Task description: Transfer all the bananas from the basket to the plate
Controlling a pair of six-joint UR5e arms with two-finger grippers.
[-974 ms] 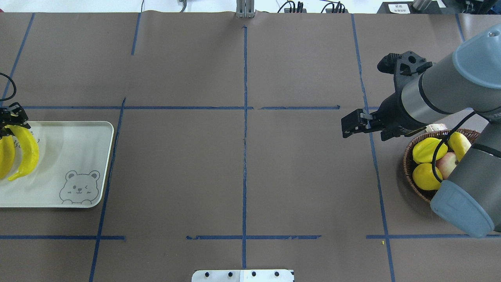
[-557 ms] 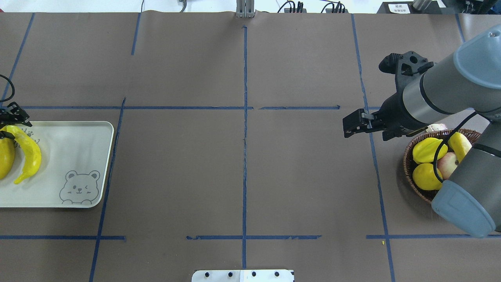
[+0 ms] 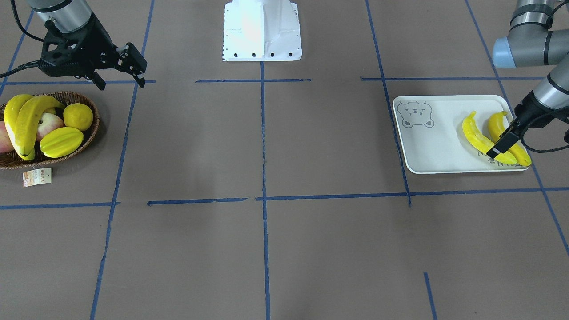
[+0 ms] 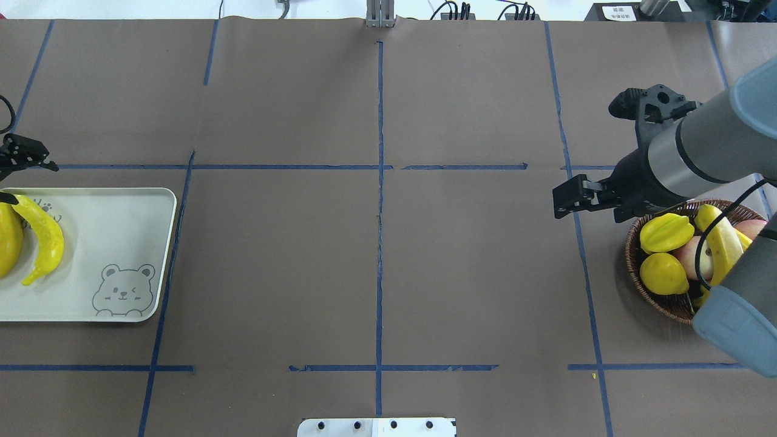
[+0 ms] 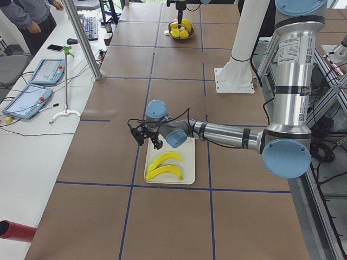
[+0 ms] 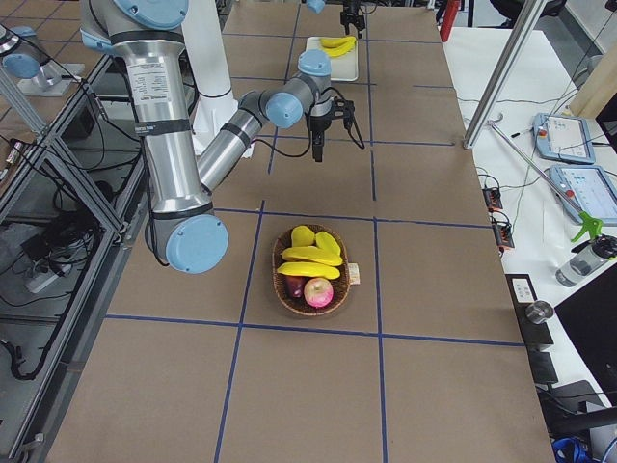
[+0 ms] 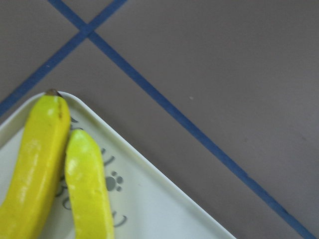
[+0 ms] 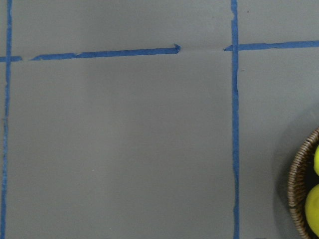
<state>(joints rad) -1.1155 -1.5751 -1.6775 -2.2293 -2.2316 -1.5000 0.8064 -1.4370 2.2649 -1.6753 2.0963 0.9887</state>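
Front view: the left gripper [image 3: 501, 144] hovers over the right end of the plate [image 3: 440, 142], touching neither of the two bananas [image 3: 473, 131] lying there side by side. More bananas lie in the basket [image 3: 91, 135] at far left, and the right gripper [image 3: 135, 64] hangs empty just beyond it. It stands wide open. Overhead: the left gripper's jaws stand apart, holding nothing.

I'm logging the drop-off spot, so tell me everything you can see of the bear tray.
The tray is pale grey-white, rectangular with rounded corners and a raised rim, plastic by its look. It lies flat on the brown table, on the robot's left side. A bear face is printed in one corner; two bananas lie side by side at the other end, over some lettering.
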